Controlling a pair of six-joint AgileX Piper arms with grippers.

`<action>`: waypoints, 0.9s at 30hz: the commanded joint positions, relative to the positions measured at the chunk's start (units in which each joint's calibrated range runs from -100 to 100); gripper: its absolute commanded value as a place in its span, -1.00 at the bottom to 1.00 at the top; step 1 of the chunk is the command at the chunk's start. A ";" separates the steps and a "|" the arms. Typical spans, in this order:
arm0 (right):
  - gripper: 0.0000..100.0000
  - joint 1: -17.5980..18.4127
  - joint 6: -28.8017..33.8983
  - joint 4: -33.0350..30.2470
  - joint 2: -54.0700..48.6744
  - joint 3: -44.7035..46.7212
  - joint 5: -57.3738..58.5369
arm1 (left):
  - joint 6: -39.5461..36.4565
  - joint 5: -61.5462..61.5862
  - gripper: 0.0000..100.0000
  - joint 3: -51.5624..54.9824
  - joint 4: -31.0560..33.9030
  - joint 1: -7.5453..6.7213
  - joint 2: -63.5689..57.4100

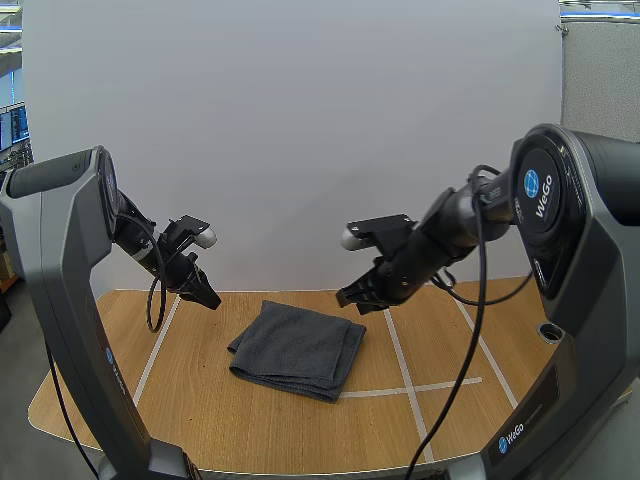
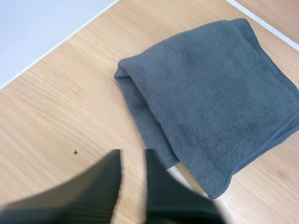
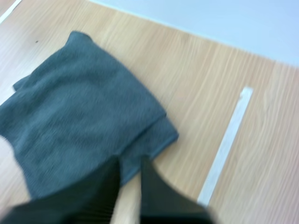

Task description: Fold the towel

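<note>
On your left, the left gripper (image 1: 207, 295) hangs above the far left part of the table (image 1: 200, 400), tips pointing down and inward. Its wrist view shows the two black fingers parted by a narrow gap with bare wood between them, so it has hold of nothing. The towel (image 1: 298, 348) lies to that gripper's right and a little toward you, apart from it, with open table between the tips and the towel's nearest edge. It is dark grey and sits at mid-table, flat and already doubled over: you can see stacked layers along the edge facing the left arm and a lower layer peeking out at the corner under the right arm. Its outline is close to square, so there is no strong long axis to speak of, and it is turned askew to the table edges, with one corner pointing away from you and one toward you. Further right, the right gripper (image 1: 357, 301) hovers just over the towel's far right corner, not touching it. Its fingers too stand slightly apart and hold nothing, with cloth and wood showing through the gap. That makes the right arm clearly the nearer one. I judge it need only drop straight down onto that corner, while your left would first have to travel inward to reach an edge. To the right of the towel a white tape line (image 1: 400, 360) runs along the table.
</note>
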 commanded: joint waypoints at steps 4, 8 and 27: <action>1.00 -0.89 0.89 0.05 -1.38 -0.32 9.54 | -0.53 0.99 1.00 -0.48 -3.22 -0.01 -0.65; 1.00 -0.89 1.87 0.05 -1.53 -0.32 12.62 | -0.44 0.99 1.00 -0.48 -2.47 -0.01 -0.35; -1.00 -0.95 10.48 -6.95 -28.90 -0.32 32.95 | -0.81 0.99 1.00 -8.40 -2.88 -1.95 11.49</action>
